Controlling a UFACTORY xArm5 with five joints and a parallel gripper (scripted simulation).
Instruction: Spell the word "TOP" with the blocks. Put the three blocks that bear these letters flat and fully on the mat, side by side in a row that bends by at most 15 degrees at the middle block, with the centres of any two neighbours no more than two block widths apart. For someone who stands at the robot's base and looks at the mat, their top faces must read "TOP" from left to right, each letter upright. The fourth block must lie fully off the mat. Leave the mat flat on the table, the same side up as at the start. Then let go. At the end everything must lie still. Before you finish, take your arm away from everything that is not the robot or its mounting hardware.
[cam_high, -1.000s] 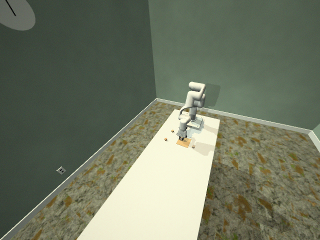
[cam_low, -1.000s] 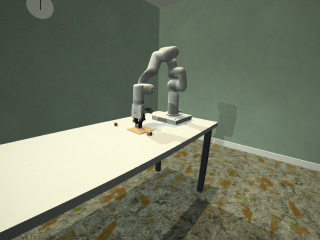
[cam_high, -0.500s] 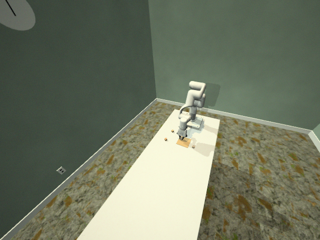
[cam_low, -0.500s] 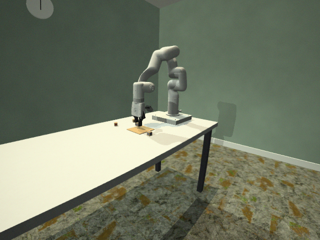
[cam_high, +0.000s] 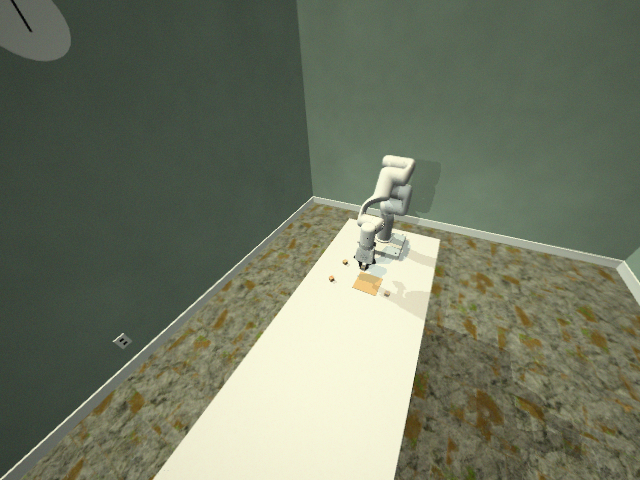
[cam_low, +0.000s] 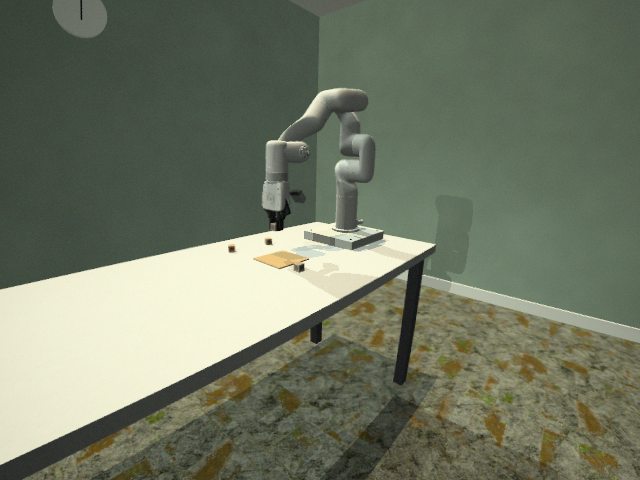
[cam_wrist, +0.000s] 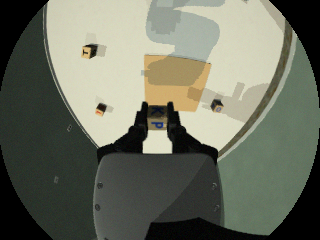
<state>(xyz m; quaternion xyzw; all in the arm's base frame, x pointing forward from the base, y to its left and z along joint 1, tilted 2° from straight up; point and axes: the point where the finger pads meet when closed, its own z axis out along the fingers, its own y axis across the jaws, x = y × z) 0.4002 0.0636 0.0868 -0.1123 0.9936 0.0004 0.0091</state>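
My gripper (cam_high: 363, 265) (cam_low: 276, 227) (cam_wrist: 157, 109) is shut on the P block (cam_high: 363, 268) (cam_low: 273, 226) (cam_wrist: 157, 125), raised clear of the mat. In the wrist view its P face points up towards me and a K shows on its side. The orange mat (cam_high: 366, 287) (cam_low: 268, 259) (cam_wrist: 175, 95) lies flat with no block on it. The T block (cam_high: 345, 261) (cam_low: 268, 241) (cam_wrist: 86, 52) and a block with a red letter (cam_high: 331, 278) (cam_low: 231, 248) (cam_wrist: 100, 110) lie off the mat's left side. The O block (cam_high: 386, 293) (cam_low: 298, 267) (cam_wrist: 218, 107) lies off its right side; the red letter is unclear.
The white table (cam_high: 310, 387) (cam_low: 155, 310) (cam_wrist: 125, 30) extends far beyond the mat. The robot's base plate (cam_high: 392, 250) (cam_low: 351, 240) stands at its back end. The arm's shadow falls across part of the mat.
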